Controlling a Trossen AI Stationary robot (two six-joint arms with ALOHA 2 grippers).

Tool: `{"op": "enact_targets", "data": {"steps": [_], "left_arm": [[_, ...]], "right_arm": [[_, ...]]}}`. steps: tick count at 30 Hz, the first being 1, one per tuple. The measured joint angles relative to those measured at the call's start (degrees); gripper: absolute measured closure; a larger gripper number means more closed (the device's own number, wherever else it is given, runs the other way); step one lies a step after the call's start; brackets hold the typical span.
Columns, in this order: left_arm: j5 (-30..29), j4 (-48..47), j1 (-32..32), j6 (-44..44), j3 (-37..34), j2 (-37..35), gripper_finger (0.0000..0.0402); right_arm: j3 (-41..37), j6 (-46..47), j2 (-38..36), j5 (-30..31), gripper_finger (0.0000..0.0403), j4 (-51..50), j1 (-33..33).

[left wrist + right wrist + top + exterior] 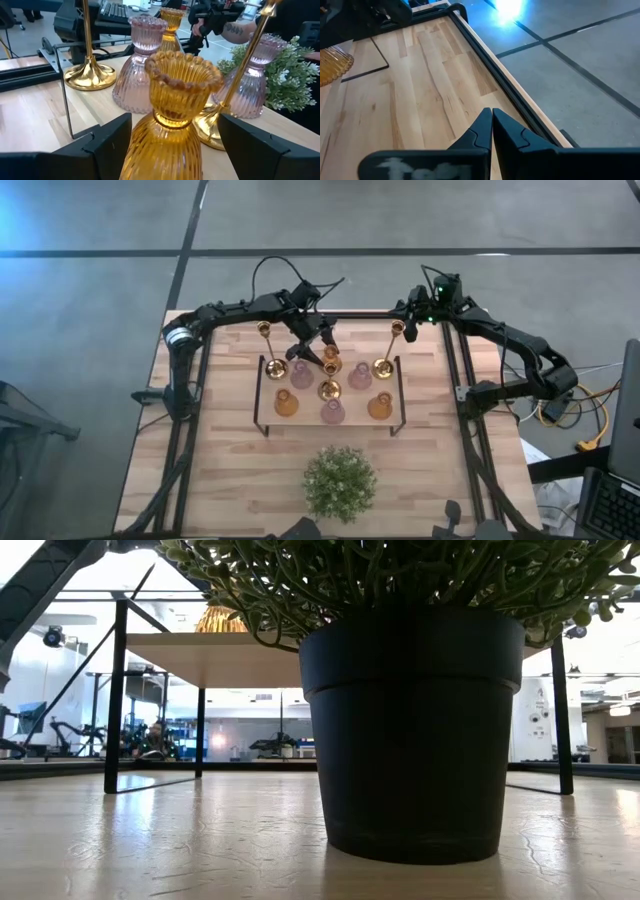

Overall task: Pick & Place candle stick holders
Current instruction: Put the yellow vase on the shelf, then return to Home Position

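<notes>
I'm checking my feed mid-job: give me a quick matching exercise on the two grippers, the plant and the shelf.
Things:
1 left gripper
2 right gripper
3 potted plant
4 wire-framed shelf

States:
A near edge of table
B jaws shut, empty, at the table's far right
C carries the candle holders
D jaws open around an amber glass candle holder

Pairs: 1-D, 2-B, 3-A, 4-C

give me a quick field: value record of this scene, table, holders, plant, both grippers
table: light wooden top
rack: thin black frame around the holders
candle stick holders: brass sticks, e.g.; pink glass ones, e.g.; amber glass ones, e.g.
plant: bushy green plant in a dark pot, at the table's near edge, outside the rack
left gripper: open, fingers on either side of an amber glass holder, not closed on it
right gripper: shut, empty, over the far right table edge
</notes>
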Motion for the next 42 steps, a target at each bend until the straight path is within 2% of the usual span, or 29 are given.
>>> {"op": "enact_targets", "data": {"steps": [8,23,28,42], "left_arm": [[-3.3,0.1,0.0,1.2,1.0,-0.1,0.0103],[-5.1,-3.4,0.1,2.6,1.1,-2.0,0.0103],[-8.0,-3.6,0.2,2.7,1.1,-2.0,0.0103],[-8.3,-7.7,0.8,4.4,2.0,-2.2,0.0103]], "right_arm": [[0.0,1.1,0.0,0.0,0.0394,0.1,0.0],[0.0,1.0,0.0,0.0,0.0394,0.5,0.0],[0.0,1.0,0.0,0.0,0.0394,0.5,0.0],[0.0,1.0,0.0,0.0,0.0394,0.5,0.0]]}}
